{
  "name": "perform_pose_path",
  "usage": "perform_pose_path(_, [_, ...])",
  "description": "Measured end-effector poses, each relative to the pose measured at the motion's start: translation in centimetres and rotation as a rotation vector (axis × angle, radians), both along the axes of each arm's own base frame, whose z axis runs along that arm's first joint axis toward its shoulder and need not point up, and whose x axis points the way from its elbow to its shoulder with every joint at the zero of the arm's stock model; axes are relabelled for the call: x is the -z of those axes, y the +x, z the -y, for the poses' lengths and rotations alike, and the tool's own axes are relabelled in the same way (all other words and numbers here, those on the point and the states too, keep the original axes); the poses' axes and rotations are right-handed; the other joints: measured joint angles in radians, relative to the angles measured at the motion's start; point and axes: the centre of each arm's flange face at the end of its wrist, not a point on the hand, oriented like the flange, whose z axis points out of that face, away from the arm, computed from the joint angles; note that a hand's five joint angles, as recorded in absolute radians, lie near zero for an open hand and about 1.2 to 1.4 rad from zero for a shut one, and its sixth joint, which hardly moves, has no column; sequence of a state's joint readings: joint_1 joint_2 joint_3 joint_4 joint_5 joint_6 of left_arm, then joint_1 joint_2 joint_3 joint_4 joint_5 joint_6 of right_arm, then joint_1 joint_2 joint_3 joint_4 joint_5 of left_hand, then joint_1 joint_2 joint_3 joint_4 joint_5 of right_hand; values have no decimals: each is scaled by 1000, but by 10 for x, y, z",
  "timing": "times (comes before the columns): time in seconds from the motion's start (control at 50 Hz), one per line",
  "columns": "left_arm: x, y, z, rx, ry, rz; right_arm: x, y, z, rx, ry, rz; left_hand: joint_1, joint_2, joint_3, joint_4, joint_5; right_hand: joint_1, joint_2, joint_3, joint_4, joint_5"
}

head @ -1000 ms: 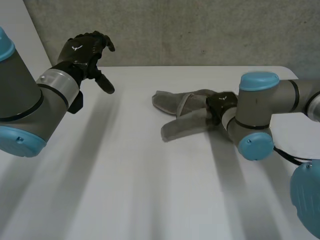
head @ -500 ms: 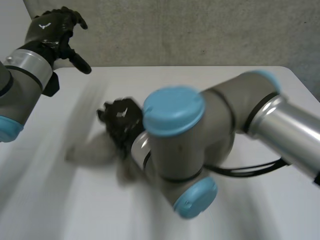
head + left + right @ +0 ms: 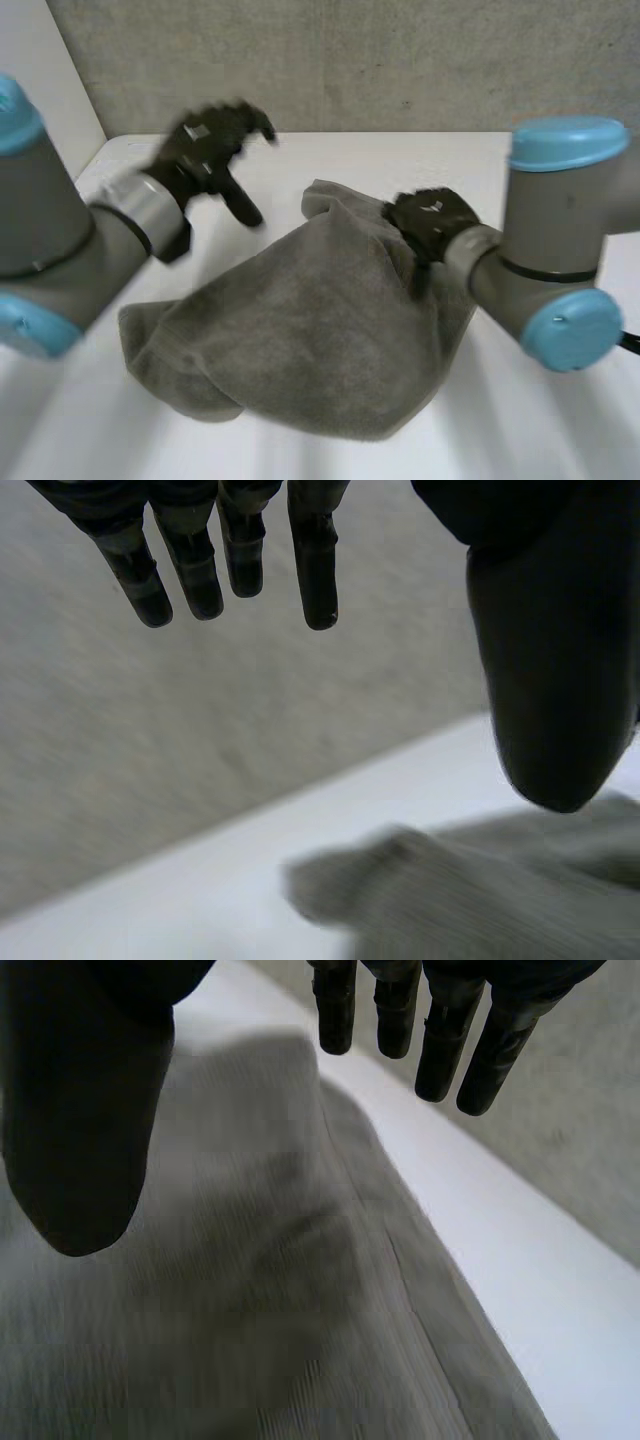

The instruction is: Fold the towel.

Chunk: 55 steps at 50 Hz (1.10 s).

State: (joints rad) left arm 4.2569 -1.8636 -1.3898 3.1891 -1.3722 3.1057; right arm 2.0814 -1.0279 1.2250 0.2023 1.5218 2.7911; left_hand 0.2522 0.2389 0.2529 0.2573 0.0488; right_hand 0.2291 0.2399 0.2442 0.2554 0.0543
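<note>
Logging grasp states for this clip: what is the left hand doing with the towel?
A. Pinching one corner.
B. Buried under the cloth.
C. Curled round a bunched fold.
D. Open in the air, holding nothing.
D: the left hand has straight fingers held apart from its thumb, with nothing between them, and the towel lies on the table below.

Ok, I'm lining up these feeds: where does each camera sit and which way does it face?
Head view: between and behind the arms, looking down at the white table and grey towel; both arms, left hand and right hand show.
Left wrist view: on the left wrist, looking past the open left hand toward the wall and towel's edge.
Right wrist view: on the right wrist, looking past the open right hand onto the towel.
Shared: all three show the towel.
</note>
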Motion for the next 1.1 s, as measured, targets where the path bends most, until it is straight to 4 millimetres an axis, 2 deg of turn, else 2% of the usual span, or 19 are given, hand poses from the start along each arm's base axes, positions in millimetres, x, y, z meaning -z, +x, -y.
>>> perform_pose_path(0.04, [17, -6, -19, 44, 58, 35, 9, -16, 3, -8, 18, -52, 0, 0, 0, 0, 0, 0, 0, -4, 0, 0])
perform_pose_path(0.12, [46, -9, -46, 93, 132, 108, 22, -38, 4, -42, 51, -118, 0, 0, 0, 0, 0, 0, 0, -4, 0, 0])
perform_pose_path(0.18, [64, -7, -58, 115, 157, 176, 28, -50, 2, -68, 65, -144, 0, 0, 0, 0, 0, 0, 0, -4, 0, 0])
perform_pose_path(0.26, [85, 0, -70, 139, 160, 283, 35, -62, 1, -97, 64, -170, 0, 0, 0, 0, 0, 0, 0, -4, 0, 0])
perform_pose_path(0.4, [106, 8, -79, 162, 138, 381, 45, -76, 7, -116, 21, -208, 0, 0, 0, 0, 0, 0, 0, -4, 0, 0])
perform_pose_path(0.56, [122, 8, -83, 167, 135, 401, 50, -79, 24, -87, -55, -203, 0, 0, 0, 0, 0, 0, 0, -4, 0, 0])
perform_pose_path(0.72, [132, 10, -85, 165, 164, 413, 52, -73, 50, -59, -124, -169, 0, 0, 0, 0, 0, 0, 0, -4, 0, 0])
perform_pose_path(0.94, [137, 16, -91, 168, 191, 425, 66, -66, 92, -40, -167, -182, 0, 0, 0, 0, 0, 23, 6, 3, 4, 13])
perform_pose_path(1.1, [136, 16, -90, 164, 188, 422, 74, -70, 111, -17, -200, -229, 0, 0, 0, 0, 0, 130, 123, 118, 104, 149])
